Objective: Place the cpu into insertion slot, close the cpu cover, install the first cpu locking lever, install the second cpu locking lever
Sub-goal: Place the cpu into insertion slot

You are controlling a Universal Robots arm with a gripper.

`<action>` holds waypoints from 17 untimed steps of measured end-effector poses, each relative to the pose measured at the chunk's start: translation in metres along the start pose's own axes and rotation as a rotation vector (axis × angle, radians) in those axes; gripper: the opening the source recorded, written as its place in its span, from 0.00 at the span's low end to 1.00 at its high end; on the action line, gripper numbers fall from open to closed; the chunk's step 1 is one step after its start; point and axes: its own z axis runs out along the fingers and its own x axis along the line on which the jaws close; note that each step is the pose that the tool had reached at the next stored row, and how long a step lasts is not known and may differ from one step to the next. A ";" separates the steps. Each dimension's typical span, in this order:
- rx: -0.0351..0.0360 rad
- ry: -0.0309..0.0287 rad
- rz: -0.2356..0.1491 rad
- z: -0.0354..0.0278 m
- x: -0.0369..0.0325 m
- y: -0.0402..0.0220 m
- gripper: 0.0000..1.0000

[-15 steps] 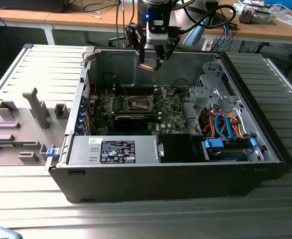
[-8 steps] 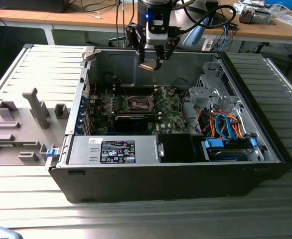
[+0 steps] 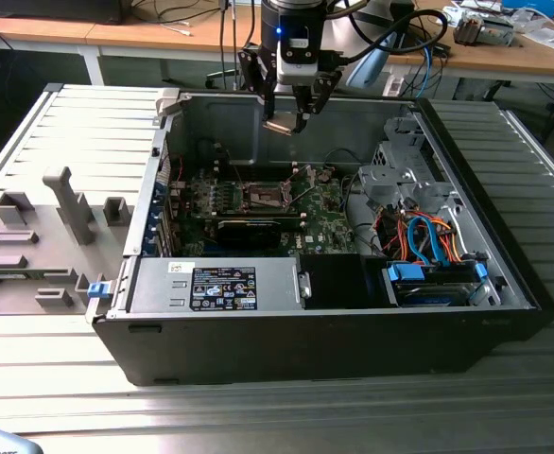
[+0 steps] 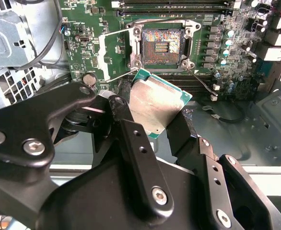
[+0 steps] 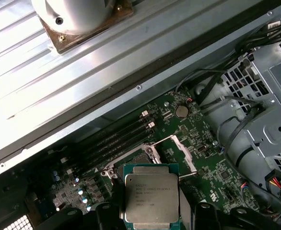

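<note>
My gripper (image 3: pixel 289 118) hangs above the open computer case, over its back wall, shut on the cpu (image 3: pixel 280 124). In the second wrist view the black fingers (image 4: pixel 131 139) clamp two opposite edges of the cpu (image 4: pixel 155 105), silvery top showing, tilted. Below and beyond it lies the insertion slot (image 4: pixel 162 45), its brownish-gold contact field bare. The cpu cover (image 4: pixel 101 55) is swung open beside the slot. In the first wrist view the cpu (image 5: pixel 151 200) hides part of the slot (image 5: pixel 139 158), with the cover (image 5: pixel 187 158) open beside it. In the exterior view the slot (image 3: pixel 266 197) sits mid-board.
A long black card (image 3: pixel 249 230) lies in front of the slot. A grey power supply (image 3: pixel 220 284) fills the case front. A drive cage (image 3: pixel 400 180) and coloured cables (image 3: pixel 428 241) stand at the exterior view's right. A grey parts fixture (image 3: pixel 41 236) sits outside the case.
</note>
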 end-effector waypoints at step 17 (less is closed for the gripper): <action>-0.0002 -0.0013 0.016 0.0000 0.0000 0.0000 0.55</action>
